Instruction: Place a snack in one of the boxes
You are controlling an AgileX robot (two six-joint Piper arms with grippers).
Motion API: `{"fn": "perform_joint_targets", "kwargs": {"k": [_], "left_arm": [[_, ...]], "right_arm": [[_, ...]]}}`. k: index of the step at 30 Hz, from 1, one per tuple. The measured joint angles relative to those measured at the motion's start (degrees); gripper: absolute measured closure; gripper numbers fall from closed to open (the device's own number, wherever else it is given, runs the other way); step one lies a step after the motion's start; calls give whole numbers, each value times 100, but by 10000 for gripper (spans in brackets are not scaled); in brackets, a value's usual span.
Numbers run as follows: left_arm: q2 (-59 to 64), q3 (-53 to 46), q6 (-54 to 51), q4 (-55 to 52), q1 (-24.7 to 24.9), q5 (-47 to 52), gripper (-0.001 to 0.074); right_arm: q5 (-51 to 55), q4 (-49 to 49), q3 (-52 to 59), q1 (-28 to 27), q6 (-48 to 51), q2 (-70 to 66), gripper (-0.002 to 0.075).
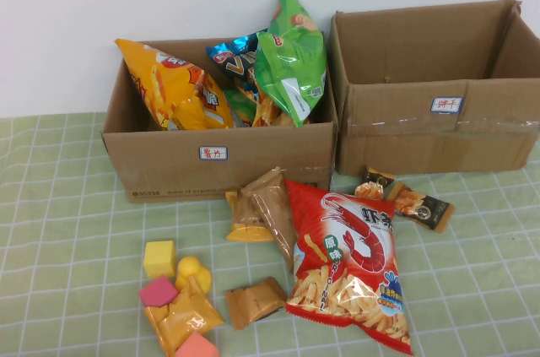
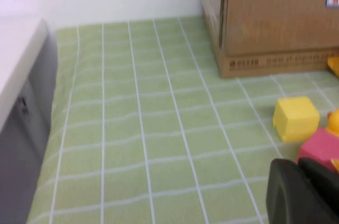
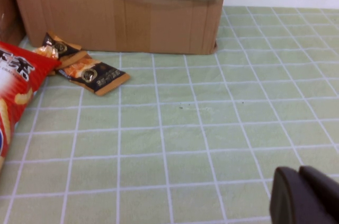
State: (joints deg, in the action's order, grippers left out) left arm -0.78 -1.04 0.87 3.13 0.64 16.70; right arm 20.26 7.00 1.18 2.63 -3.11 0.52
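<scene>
Snack of choice appears to be the red shrimp-chip bag [image 1: 350, 264], lying flat on the green checked cloth [image 1: 59, 230] in front of the two boxes, its upper corner near the gap between them; judged light, air-filled and crinkly, with a glossy film likely to slip and contents that would crush under a hard squeeze; best taken at a crimped end seam or a corner rather than across the puffed middle. Brown wrapped snacks [image 1: 261, 209] lie touching its left edge; two small dark packets [image 1: 409, 201] lie just beside its upper right; a small brown pack [image 1: 255, 300] and foam blocks [image 1: 160, 260] sit to the left. Left box [image 1: 219, 167] already holds several chip bags; right box [image 1: 434, 125] shows no contents. Left gripper [image 2: 304, 192] hangs high, with the yellow block [image 2: 295, 118] in view; right gripper [image 3: 307, 195] hangs over bare cloth, well apart from the bag; jaw state cannot be told for either.
</scene>
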Motion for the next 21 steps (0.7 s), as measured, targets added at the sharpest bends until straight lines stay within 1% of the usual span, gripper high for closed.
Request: {"fn": "perform_joint_targets", "kwargs": {"k": [3,5,7,8,9,10,16,18,21], "left_arm": [[0,-15,0,-11,0,-333,737],[0,-15,-21,-11,0,-721,737],[0,-15,-87,-11,0,-1318,737],[0,-15,-87,14,0,-1621,737],[0,-15,-87,12,0,-2184,737],[0,-15,-87,12,0,-2494,738],[0,-15,-87,12,0,-3980,737],[0,-15,-87,12,0,-4359,737],[0,-15,-50,12,0,-4737,737]], "right_arm": [[-200,21,13,0,0,0,728],[-483,31,51,0,0,0,728],[-969,31,51,0,0,0,728],[-1291,33,51,0,0,0,728],[-2026,43,51,0,0,0,728],[-2389,43,51,0,0,0,728],[-4782,64,51,0,0,12,728],[-5400,84,51,0,0,23,728],[-6033,125,51,0,-21,31,728]]}}
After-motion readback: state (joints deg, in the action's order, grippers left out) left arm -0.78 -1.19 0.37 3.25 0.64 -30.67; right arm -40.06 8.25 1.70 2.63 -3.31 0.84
